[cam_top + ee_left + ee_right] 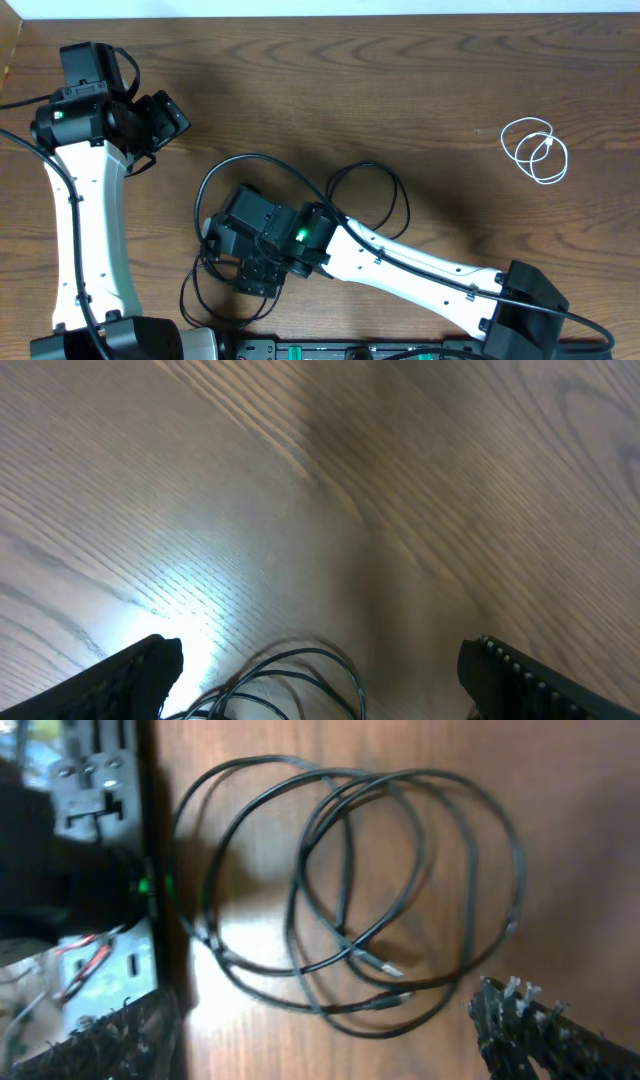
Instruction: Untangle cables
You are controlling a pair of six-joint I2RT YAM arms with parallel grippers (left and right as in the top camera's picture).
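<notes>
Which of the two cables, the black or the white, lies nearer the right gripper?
The black cable: its loops lie just under the open right gripper, while the white cable sits coiled far off across the table.

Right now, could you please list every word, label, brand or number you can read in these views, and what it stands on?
None can be read in any view.
The black cable, white cable and table show no print.
The hardware at the table's near edge is too blurred to read.
</notes>
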